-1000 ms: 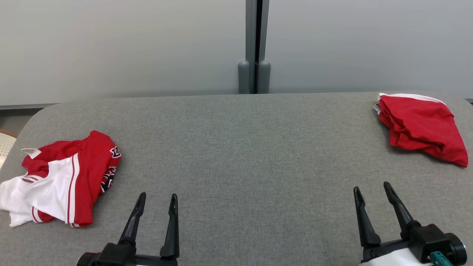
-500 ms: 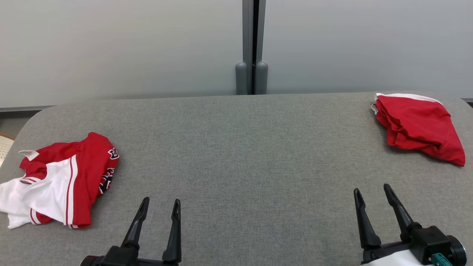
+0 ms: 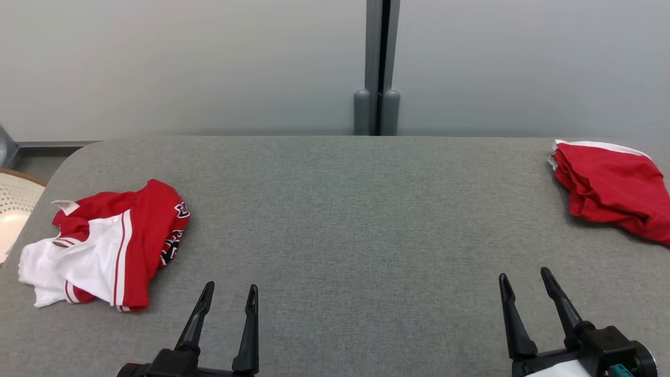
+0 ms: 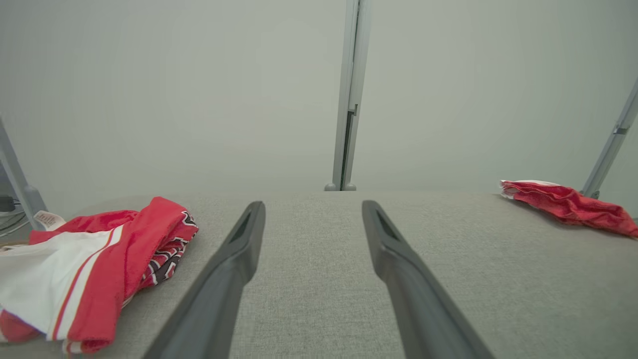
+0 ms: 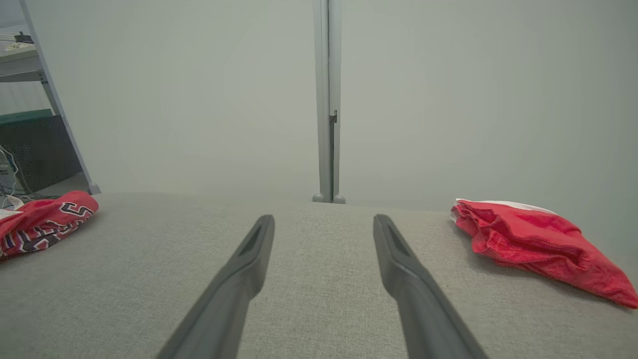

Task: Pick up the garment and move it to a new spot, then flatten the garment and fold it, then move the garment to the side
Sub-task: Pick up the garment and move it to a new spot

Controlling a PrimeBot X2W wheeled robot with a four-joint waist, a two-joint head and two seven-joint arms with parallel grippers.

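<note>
Over the table (image 3: 335, 209), the left gripper (image 3: 231, 287) and right gripper (image 3: 524, 274) spread wide, empty, with the red and white garment (image 3: 104, 246) crumpled at the left

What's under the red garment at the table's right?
The red garment lies on the grey table; white fabric peeks out at its far edge. Anything else beneath is covered.

Matt grey woven table (image 3: 345, 209), soft creased cloth garment (image 3: 136, 230), smooth matt wall (image 3: 183, 63)

At nine o'clock the striped garment (image 3: 131, 230) is red and white; at two o'clock the plain garment (image 3: 612, 183) is red. Grey table (image 3: 340, 209).
</note>
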